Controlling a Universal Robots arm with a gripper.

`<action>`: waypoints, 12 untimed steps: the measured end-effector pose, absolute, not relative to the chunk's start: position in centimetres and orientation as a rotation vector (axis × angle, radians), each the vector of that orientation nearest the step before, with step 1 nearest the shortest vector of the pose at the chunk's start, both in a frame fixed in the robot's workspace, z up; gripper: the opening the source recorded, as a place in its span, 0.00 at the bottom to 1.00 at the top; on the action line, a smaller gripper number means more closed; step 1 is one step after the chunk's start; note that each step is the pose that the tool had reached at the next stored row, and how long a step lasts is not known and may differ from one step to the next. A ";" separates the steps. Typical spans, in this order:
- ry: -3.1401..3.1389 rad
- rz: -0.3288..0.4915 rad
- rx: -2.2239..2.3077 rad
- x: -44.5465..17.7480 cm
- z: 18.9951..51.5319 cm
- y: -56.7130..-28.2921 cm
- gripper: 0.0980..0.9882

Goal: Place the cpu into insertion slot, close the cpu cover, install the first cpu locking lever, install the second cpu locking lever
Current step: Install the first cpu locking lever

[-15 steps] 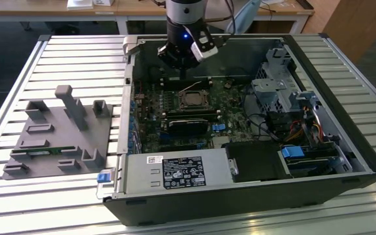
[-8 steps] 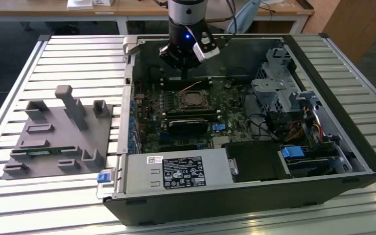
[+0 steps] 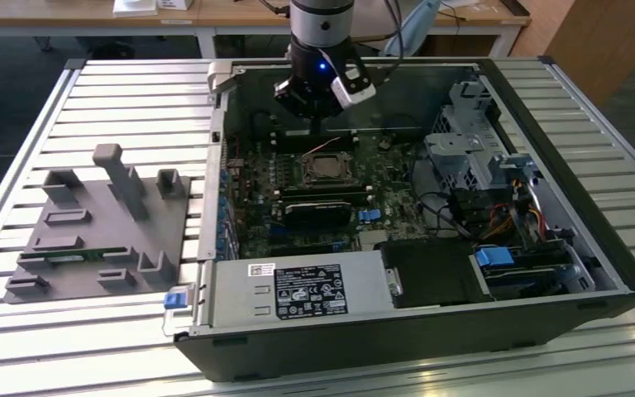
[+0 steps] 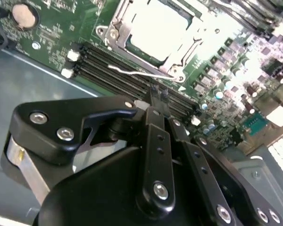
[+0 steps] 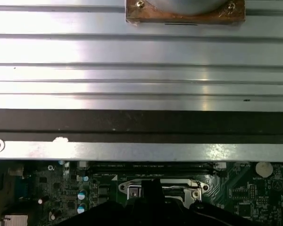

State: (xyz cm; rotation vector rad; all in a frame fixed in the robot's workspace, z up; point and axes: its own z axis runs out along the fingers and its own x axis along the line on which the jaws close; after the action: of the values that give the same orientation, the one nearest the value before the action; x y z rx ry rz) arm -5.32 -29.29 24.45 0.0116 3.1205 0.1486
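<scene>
Gripper [image 3: 315,126] position: I hang inside the open computer case [image 3: 428,331], close to the case's far wall and just off the far edge of the insertion slot [image 3: 327,169]. Finger condition: in the second wrist view my two black fingertips [image 4: 153,94] are drawn together with barely a slit between them, and nothing is clamped there. Task item: the cpu [image 4: 155,28] is seated in the slot, and its grey-silver top shows through the square window of the cpu cover [image 4: 117,21], which lies flat down over it. Lever condition: one thin wire locking lever [image 4: 137,73] runs out from the slot's corner nearest me and crosses the long black memory slots [image 4: 104,66], standing clear of the cover's edge. My fingertips are just beside the lever's hinged part; I cannot tell whether they touch it. Surroundings: the slot sits on the green motherboard [image 3: 262,223], toward the far edge of the board. A labelled silver power supply box [image 3: 295,289] fills the case's near corner on the exterior view's left. The case rests on a slatted metal bench [image 3: 130,99]. A grey fixture tray [image 3: 97,231] lies on the bench beside the case, toward the bench's edge on the exterior view's left.
</scene>
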 end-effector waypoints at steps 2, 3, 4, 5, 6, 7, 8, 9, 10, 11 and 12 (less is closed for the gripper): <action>3.120 0.147 -0.001 -5.3 24.2 -29.3 0.01; 3.121 0.145 -0.002 -5.3 24.1 -29.3 0.01; 3.121 0.143 -0.002 -5.2 24.0 -29.2 0.01; 3.121 0.142 -0.002 -5.2 23.8 -29.2 0.01; 3.121 0.141 -0.002 -5.2 23.7 -29.2 0.01; 3.121 0.141 -0.002 -5.1 23.6 -29.2 0.01; 3.121 0.141 -0.002 -5.0 23.5 -29.2 0.01; 3.121 0.140 -0.002 -4.9 23.4 -29.1 0.01; 3.121 0.140 -0.002 -4.8 23.3 -29.1 0.01; 3.121 0.140 -0.002 -4.7 23.2 -29.0 0.01; 3.121 0.140 -0.002 -4.5 23.2 -29.0 0.01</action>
State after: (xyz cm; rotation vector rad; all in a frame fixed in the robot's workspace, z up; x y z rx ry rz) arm -4.51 -28.96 23.20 -0.0024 3.1209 0.1403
